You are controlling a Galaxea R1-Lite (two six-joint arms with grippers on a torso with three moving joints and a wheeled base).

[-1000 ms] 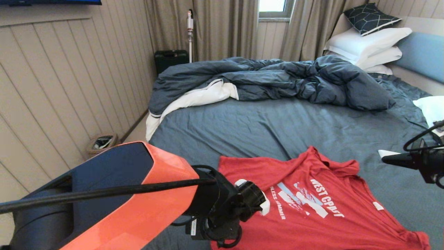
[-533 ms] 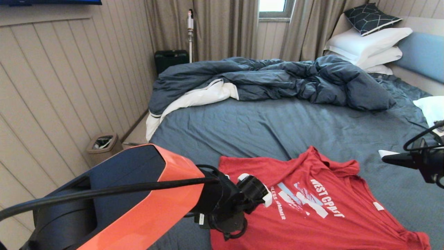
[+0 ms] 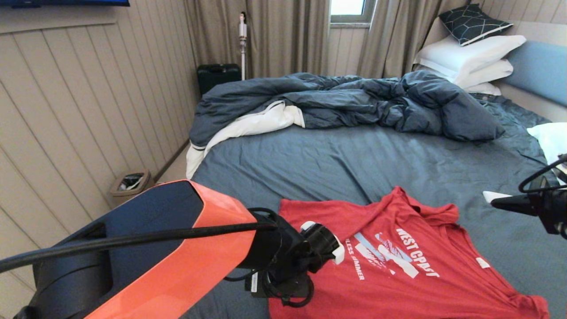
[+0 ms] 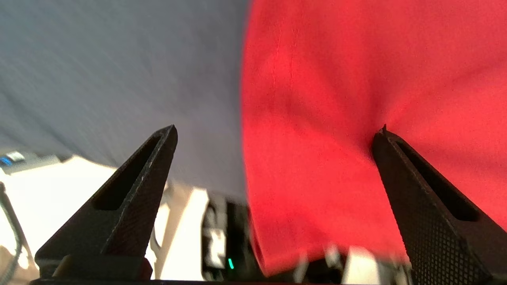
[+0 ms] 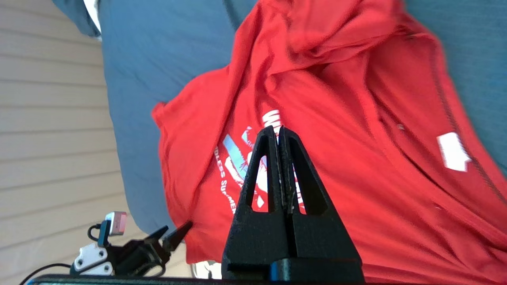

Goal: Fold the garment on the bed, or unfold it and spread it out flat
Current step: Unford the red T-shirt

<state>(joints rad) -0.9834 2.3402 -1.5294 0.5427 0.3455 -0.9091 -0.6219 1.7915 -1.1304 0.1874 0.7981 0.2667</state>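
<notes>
The garment [image 3: 398, 274], a red T-shirt with white lettering, lies face up and wrinkled on the near part of the bed [image 3: 332, 164]. Its top sleeve is folded over [image 5: 336, 35]. My left gripper [image 4: 277, 127] is open just above the shirt's near left edge. One of its fingers [image 4: 158, 158] is over the sheet, the other over the red cloth, and nothing is between them. In the head view the left wrist [image 3: 321, 248] hides those fingers. My right gripper [image 3: 498, 203] is shut and empty, hovering to the right of the shirt [image 5: 376, 178].
A rumpled dark blue duvet [image 3: 354, 102] lies across the far side of the bed, with white pillows [image 3: 469, 57] at the far right. A panelled wall and a small bin [image 3: 128, 181] stand to the left. Bare sheet lies between duvet and shirt.
My left wrist has shifted slightly over the shirt's near left corner. The shirt and the right arm look the same.
</notes>
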